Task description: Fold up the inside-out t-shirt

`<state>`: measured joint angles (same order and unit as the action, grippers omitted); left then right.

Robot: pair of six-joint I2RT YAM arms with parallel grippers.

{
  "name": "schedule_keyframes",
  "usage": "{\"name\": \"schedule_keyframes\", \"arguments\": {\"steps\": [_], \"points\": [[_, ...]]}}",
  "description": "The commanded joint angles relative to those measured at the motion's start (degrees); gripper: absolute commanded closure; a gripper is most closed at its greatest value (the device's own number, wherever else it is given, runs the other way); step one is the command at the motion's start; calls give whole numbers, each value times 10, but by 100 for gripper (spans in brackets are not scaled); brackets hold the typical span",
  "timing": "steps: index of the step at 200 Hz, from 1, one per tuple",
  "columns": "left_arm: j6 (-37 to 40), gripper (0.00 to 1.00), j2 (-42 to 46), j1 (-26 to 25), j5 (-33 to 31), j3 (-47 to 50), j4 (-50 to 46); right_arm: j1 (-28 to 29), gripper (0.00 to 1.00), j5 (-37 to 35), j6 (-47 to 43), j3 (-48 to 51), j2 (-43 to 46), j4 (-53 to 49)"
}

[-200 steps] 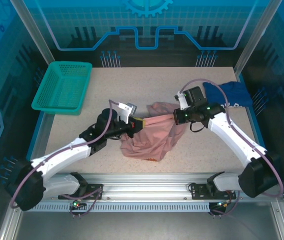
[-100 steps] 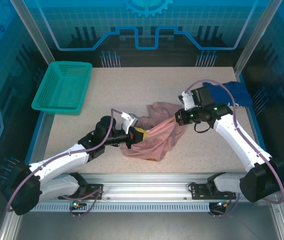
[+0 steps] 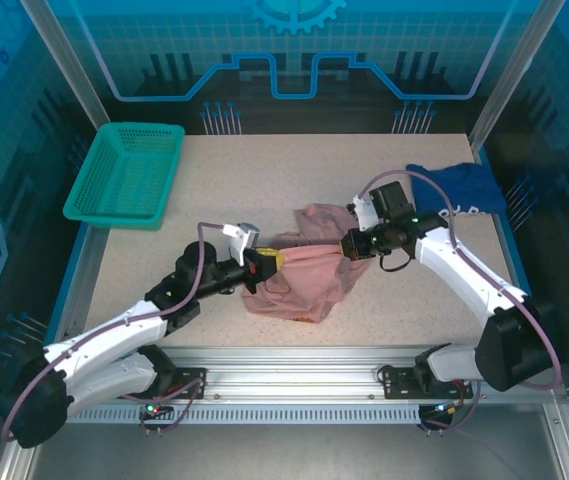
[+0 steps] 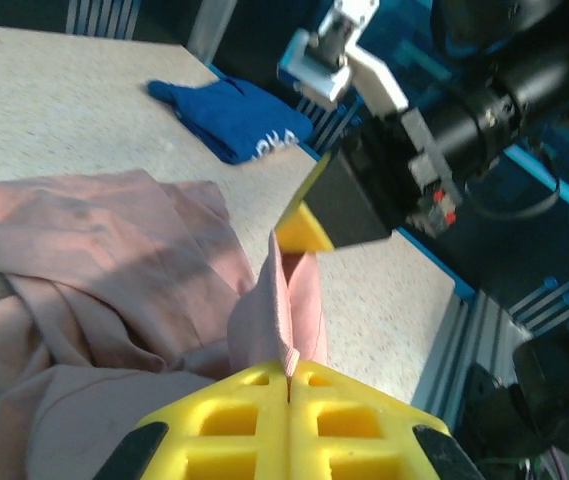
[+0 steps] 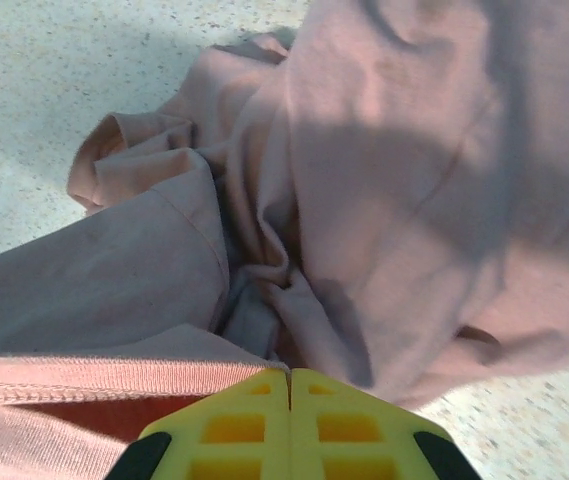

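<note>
The inside-out t-shirt (image 3: 304, 278) is a crumpled salmon-pink heap in the middle of the table, pulled up into a ridge between the two grippers. My left gripper (image 3: 264, 262) is at its left edge, and its yellow jaws (image 4: 289, 378) are shut on a thin fold of pink cloth (image 4: 286, 300). At the shirt's right side, my right gripper (image 3: 349, 243) has its jaws (image 5: 290, 378) shut on the ribbed hem (image 5: 94, 378). Below it the rest of the shirt (image 5: 404, 200) lies bunched. The right gripper (image 4: 309, 228) also appears in the left wrist view, just beyond the held fold.
A dark blue shirt (image 3: 459, 188) with white print lies at the table's back right, and it appears again (image 4: 232, 115) in the left wrist view. A green basket (image 3: 124, 175) stands at the back left. Bare tabletop (image 3: 264, 170) lies behind the pink shirt.
The left arm has moved slightly left and nearer with its fold of cloth. The right gripper has shifted slightly left and nearer. Both stay closed on the shirt.
</note>
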<state>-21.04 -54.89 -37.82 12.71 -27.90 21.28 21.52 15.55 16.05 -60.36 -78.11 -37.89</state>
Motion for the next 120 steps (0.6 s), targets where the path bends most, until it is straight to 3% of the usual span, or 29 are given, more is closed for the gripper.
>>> {"name": "schedule_keyframes", "arguments": {"steps": [1,20,37,54,96,120], "points": [[-28,100,32,15,-90,-14,-48,3,89,-14,33,-22,-24,49],[-34,100,48,30,-137,-32,-116,-11,76,15,54,-21,-3,95],[-36,100,59,49,-163,-47,-167,-37,64,91,74,0,29,155],[-41,100,63,70,-177,-58,-204,-63,57,140,88,14,39,186],[-89,100,69,122,-187,-81,-255,-59,44,-75,32,-33,-67,80],[-103,100,67,148,-173,-95,-270,-51,43,-93,24,-55,-140,108]]}}
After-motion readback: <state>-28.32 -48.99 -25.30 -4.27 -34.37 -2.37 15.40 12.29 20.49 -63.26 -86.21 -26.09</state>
